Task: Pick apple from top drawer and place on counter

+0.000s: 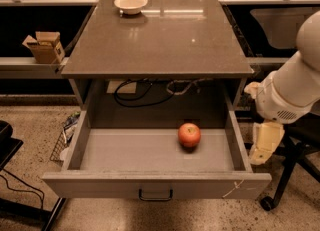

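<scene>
One apple (189, 135), stem-up — pincer (263, 145) beside drawer (145, 151)

Open top drawer (125, 152) under the counter (160, 40), apple (189, 135) on its floor right of centre, end effector (264, 146) hanging just outside the drawer's right wall, white bowl (131, 3) at the back of the counter, left of centre

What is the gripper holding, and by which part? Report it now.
Nothing is held. The gripper hangs outside the right wall of the top drawer, apart from the apple, which lies untouched on the drawer floor, right of centre.
</scene>
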Controlling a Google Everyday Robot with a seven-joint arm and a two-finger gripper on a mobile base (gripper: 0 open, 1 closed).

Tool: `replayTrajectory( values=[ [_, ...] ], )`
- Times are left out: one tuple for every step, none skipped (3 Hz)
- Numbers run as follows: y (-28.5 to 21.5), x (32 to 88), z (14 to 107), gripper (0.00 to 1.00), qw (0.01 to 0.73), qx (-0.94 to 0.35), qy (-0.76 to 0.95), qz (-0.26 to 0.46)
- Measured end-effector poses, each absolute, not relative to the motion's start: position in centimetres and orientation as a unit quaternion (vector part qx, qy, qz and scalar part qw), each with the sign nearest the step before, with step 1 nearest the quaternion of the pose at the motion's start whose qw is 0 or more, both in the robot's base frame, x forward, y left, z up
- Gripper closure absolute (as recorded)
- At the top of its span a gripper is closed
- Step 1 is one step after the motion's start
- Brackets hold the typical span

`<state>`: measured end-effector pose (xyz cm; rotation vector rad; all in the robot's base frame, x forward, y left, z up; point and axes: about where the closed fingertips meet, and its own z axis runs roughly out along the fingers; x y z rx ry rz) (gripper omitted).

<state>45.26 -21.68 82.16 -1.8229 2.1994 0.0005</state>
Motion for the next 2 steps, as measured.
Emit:
replayTrajectory(
  values=[
    [-20.78,46.49,77.95,0.0,0.15,-0.644,0.75,0.018],
    [-20.78,46.49,77.94,0.0,0.15,-0.644,0.75,0.018]
  ],
)
